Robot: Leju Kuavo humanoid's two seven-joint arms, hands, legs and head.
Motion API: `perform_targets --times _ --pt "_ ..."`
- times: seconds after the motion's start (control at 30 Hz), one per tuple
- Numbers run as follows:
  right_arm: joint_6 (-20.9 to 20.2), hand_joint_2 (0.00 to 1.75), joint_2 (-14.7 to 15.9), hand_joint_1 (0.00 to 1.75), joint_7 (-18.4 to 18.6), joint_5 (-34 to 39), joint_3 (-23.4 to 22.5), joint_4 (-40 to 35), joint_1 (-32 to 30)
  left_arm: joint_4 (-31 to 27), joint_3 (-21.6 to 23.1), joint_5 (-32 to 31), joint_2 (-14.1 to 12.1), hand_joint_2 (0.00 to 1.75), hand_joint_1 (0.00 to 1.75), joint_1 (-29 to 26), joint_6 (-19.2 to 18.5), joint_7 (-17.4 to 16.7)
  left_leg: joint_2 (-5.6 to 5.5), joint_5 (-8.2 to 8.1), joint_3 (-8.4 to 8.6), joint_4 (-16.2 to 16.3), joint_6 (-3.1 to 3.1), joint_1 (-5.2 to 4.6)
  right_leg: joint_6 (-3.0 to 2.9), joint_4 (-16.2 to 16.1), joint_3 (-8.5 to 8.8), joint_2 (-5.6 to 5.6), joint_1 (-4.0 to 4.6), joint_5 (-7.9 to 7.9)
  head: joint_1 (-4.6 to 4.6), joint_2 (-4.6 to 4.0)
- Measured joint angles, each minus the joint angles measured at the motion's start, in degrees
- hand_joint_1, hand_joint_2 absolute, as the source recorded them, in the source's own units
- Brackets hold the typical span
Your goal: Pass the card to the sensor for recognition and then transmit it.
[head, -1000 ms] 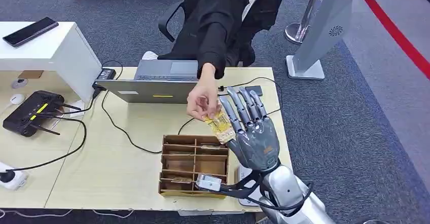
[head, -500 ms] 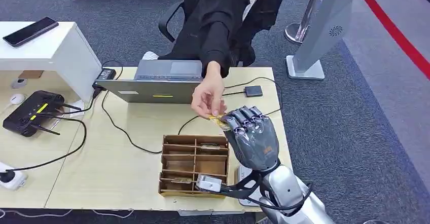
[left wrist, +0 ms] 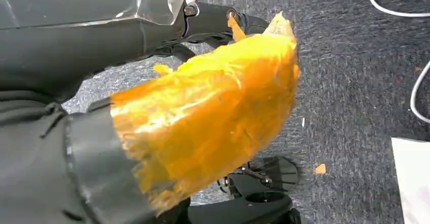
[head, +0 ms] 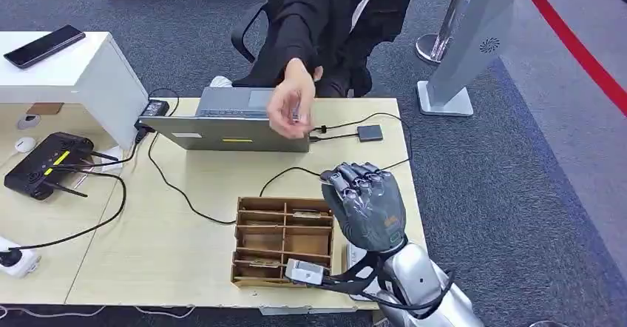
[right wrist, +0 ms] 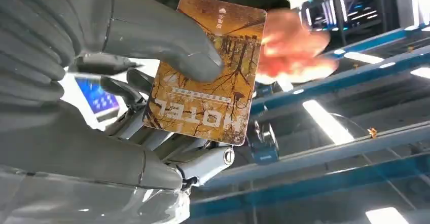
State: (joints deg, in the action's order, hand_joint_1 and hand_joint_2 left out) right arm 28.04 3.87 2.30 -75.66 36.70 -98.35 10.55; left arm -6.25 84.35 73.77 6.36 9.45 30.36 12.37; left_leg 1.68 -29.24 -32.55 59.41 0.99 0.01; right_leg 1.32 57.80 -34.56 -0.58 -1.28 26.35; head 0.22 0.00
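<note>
Card just received, sensor pass comes next
Right hand (head: 364, 205) curled over the table's right edge, thumb pinching the card (right wrist: 208, 72) against the fingers; person's hand (head: 290, 109) near the laptop (head: 236, 120). Left hand (left wrist: 76, 173): grip unclear. Next: carry card to the small black sensor (head: 369, 132) by the far right corner

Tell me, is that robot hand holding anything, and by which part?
Yes. The right robot hand holds a brown hotel card, with the thumb pressing on its printed face near one long edge and the fingers behind it.
</note>
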Motion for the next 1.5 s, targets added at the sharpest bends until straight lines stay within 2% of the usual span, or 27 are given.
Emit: perform_targets --times 0.27,0.53,0.67,0.9,1.17,1.5 --pt "-2.3 1.75 -0.3 1.75 -2.7 10.9 0.2 -2.3 -2.5 0.0 0.0 1.8 0.0 0.0 0.0 -0.7 0.4 1.4 0.0 -0.01 0.0 0.0 0.0 0.0 0.0 0.0 0.0 0.0 0.0 0.0 0.0 0.0" --pt "-2.5 1.75 -0.3 1.75 -3.4 12.9 0.3 -3.1 -4.3 0.0 0.0 2.2 0.0 0.0 0.0 -1.3 0.5 1.7 0.0 -0.01 0.0 0.0 0.01 0.0 0.02 0.0 0.0 0.0 0.0 0.02 0.0 0.0" --pt "-4.3 1.75 -0.3 1.75 -4.2 17.7 0.2 -3.4 -5.3 0.0 0.0 3.0 0.0 0.0 0.0 -1.4 0.7 2.1 -0.01 -0.01 0.0 0.0 0.01 0.0 0.02 0.0 0.0 0.0 0.0 0.02 0.0 0.0" --pt "-4.5 1.75 -0.8 1.75 -6.8 24.7 -1.6 -3.4 -9.7 0.0 0.0 4.8 0.0 0.0 0.0 -1.7 1.2 3.1 -0.02 -0.04 -0.01 0.0 -0.01 0.0 0.0 0.0 -0.01 -0.02 0.0 0.07 0.02 0.0" --pt "-4.4 1.75 -1.3 1.75 -8.3 28.2 -4.7 -3.1 -15.2 0.0 -0.1 6.5 0.1 0.0 0.0 -2.1 1.5 3.4 -0.01 -0.05 -0.01 0.0 0.0 0.0 0.01 0.0 0.0 -0.02 0.0 0.08 0.0 0.0" --pt "-2.5 1.75 -1.3 1.75 -7.4 31.4 -7.4 -1.9 -19.5 0.0 -0.1 8.2 0.2 0.0 0.0 -2.2 1.7 4.5 -0.01 -0.05 -0.01 0.0 0.0 0.0 0.0 0.0 -0.01 -0.02 0.0 0.08 0.0 0.0"
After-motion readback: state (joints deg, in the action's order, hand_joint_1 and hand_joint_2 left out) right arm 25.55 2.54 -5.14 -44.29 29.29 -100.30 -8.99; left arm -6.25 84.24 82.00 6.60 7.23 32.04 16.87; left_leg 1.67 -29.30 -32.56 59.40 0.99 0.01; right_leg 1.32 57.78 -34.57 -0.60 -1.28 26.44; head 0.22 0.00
